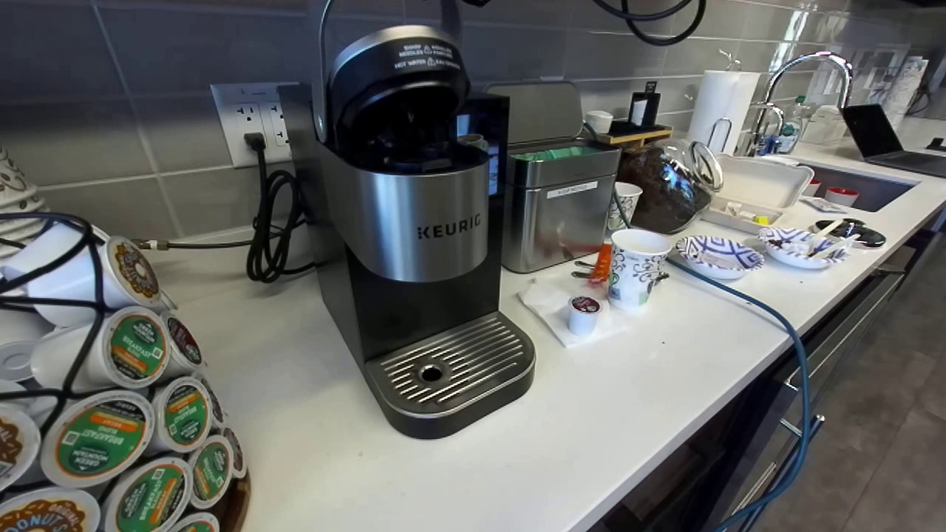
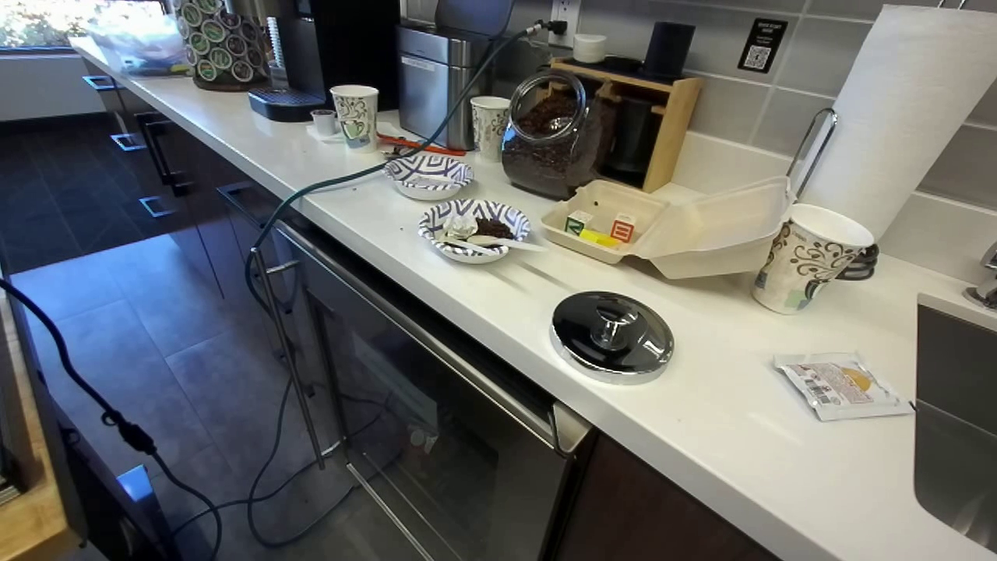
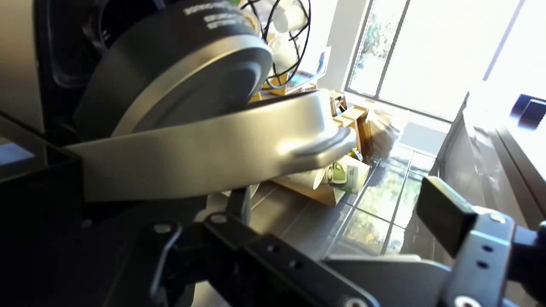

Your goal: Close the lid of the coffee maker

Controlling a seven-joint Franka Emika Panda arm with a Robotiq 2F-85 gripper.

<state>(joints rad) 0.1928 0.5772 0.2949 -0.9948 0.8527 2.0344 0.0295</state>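
Lid (image 1: 399, 90) is up at the top of the coffee maker (image 1: 421, 222), so the job's not done yet. Claw (image 3: 337, 198) only shows properly in the wrist view, and its fingers (image 3: 448, 213) are spread wide with nothing pinched between them. What the next move hangs on imo: the handle (image 3: 213, 153) on the lid runs lengthwise out from the coffee maker, its free end ahead of the gap between the fingers, with the lid itself off past the finger nearer the coffee maker. Can't tell if that finger touches the handle. I'd guess it needs a downward push, not a grab, and a sloppy line could slip off the end. Readable stuff: KEURIG across the coffee maker's front, plus SHARP NEEDLES and HOT WATER on the lid (rest too fuzzy). Pods (image 1: 96, 436) on one side of the coffee maker say Green Mountain Breakfast Blend, and one's Original Donut something. On the other side, the steel box (image 1: 558, 229) shares the tabletop (image 1: 606, 414); its white label (image 1: 572, 190) is unreadable.
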